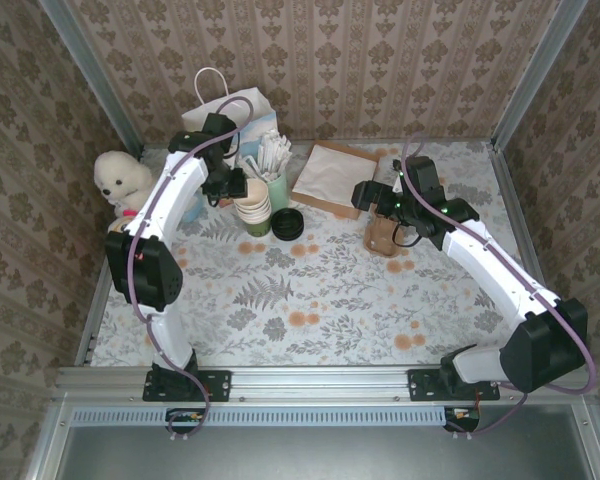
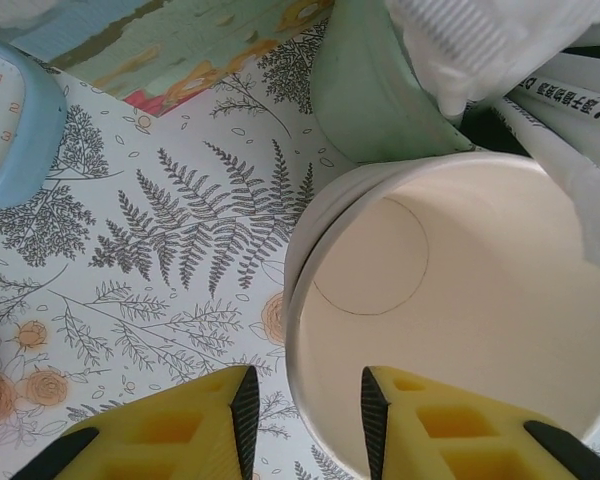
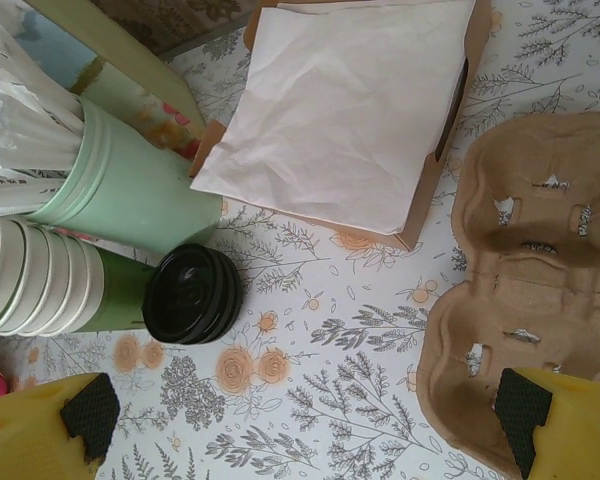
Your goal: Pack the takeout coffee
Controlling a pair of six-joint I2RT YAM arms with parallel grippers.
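Cream cup rim (image 2: 325, 215) sits between narrowed left jaws; right jaws gape wide above carrier (image 3: 530, 290).

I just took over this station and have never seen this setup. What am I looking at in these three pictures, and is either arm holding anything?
You have two white robot arms bolted at the near edge of a table, each ending in a two-finger claw. One picture looks down from above and the other two come from cameras on the wrists.

On the flowered tablecloth lie a stack of paper cups, black lids, a box of napkins, a cardboard cup carrier, a green holder of wrapped items, a white bag and a plush toy.

The left gripper straddles the top cup's rim, not visibly clamped. The right gripper hangs open, holding nothing.
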